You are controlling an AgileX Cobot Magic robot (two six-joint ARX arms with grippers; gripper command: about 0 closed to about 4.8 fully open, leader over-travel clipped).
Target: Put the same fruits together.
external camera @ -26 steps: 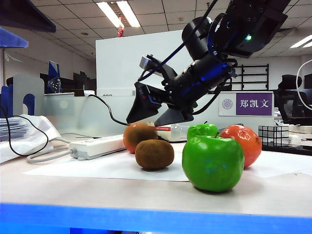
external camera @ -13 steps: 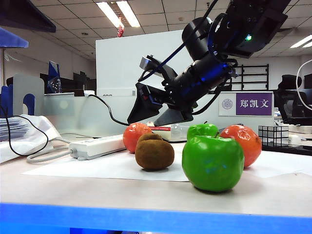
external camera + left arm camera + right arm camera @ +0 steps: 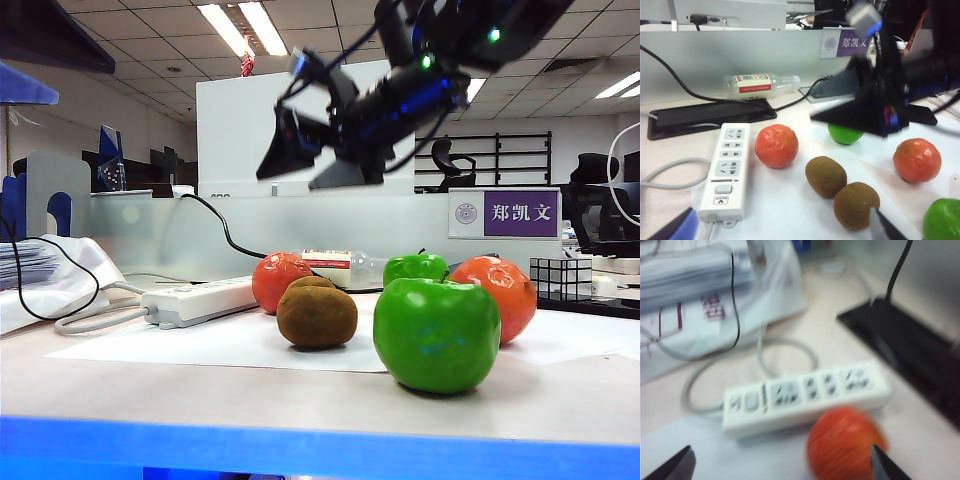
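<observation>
Surface (image 3: 200,385) carries the fruits on white paper. Right pincer (image 3: 310,165) open and empty, high above the left tangerine (image 3: 275,280). Left pincer (image 3: 785,227) open, empty, high up, away from two touching kiwis (image 3: 840,190). Near apple (image 3: 437,333) in front, second apple (image 3: 415,267) behind, right tangerine (image 3: 500,290) beside them. Power strip (image 3: 730,170) just beside the left tangerine.

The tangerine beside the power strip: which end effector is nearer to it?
Right. The right end effector hangs open in the air above the tangerine; the left end effector, also open, sits farther from it.
</observation>
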